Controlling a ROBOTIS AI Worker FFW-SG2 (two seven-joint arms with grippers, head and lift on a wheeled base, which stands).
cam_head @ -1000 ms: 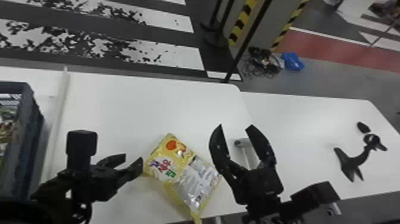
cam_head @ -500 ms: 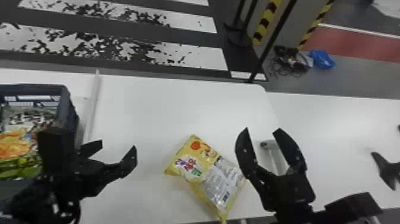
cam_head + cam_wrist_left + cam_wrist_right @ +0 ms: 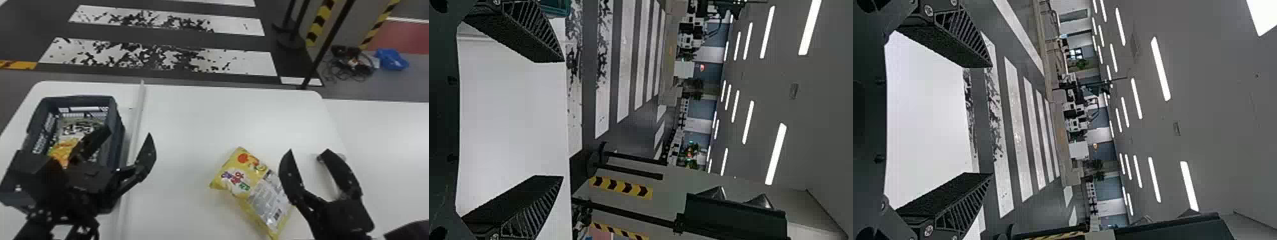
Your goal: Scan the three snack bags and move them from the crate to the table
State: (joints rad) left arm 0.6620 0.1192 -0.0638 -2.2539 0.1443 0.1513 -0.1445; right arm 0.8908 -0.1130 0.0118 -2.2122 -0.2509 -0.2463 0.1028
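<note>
In the head view, my left gripper (image 3: 127, 143) is open, with one finger over the crate (image 3: 117, 127) and the other above the table beside it. Inside the crate lie an orange-and-yellow snack bag (image 3: 63, 147) and a bag with a grey-and-white face (image 3: 71, 127), partly covered by the gripper. A yellow snack bag (image 3: 252, 188) lies on the table (image 3: 191, 118). Just to its right, my right gripper (image 3: 308, 153) stands open and holds nothing. The left wrist view has the open left gripper (image 3: 563, 120); the right wrist view has the open right gripper (image 3: 992, 120).
A pale bar (image 3: 135, 124) runs across the table between the crate and the yellow bag. Behind the right gripper lies a small light-coloured object (image 3: 341, 156). A dark pole (image 3: 328, 41) stands beyond the table's far edge.
The head view has swung left, bringing the whole crate further in. The left gripper now stands wider and beside the crate rather than close to the yellow bag. The right gripper remains open near that bag.
</note>
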